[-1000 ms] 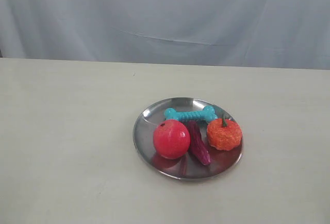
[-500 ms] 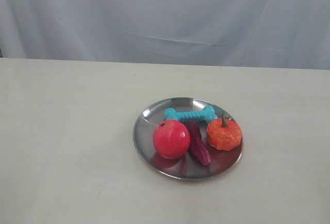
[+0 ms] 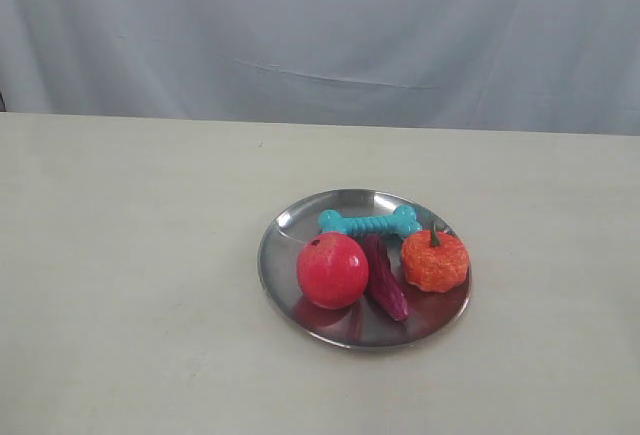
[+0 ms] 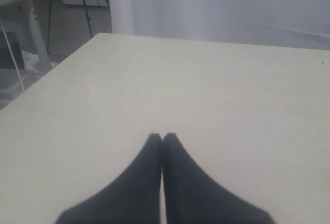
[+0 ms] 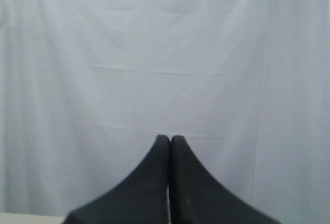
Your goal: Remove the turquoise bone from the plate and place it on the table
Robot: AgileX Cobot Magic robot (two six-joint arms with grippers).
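The turquoise bone point(image 3: 370, 222) lies across the far side of the silver plate point(image 3: 279, 230), which rests on the cream table point(image 3: 130, 255). Neither arm shows in the exterior view. My left gripper point(image 4: 162, 136) is shut with nothing in it, hovering over bare table point(image 4: 206, 80). My right gripper point(image 5: 170, 138) is shut and empty too, facing the pale cloth backdrop point(image 5: 165, 54). Neither wrist view shows the plate or the bone.
On the plate with the bone sit a red apple point(image 3: 333, 270), a dark purple toy vegetable point(image 3: 384, 277) and an orange pumpkin point(image 3: 435, 260). The grey-blue cloth point(image 3: 320, 35) hangs behind the table. Table legs and a tripod point(image 4: 87, 2) stand beyond the table's edge.
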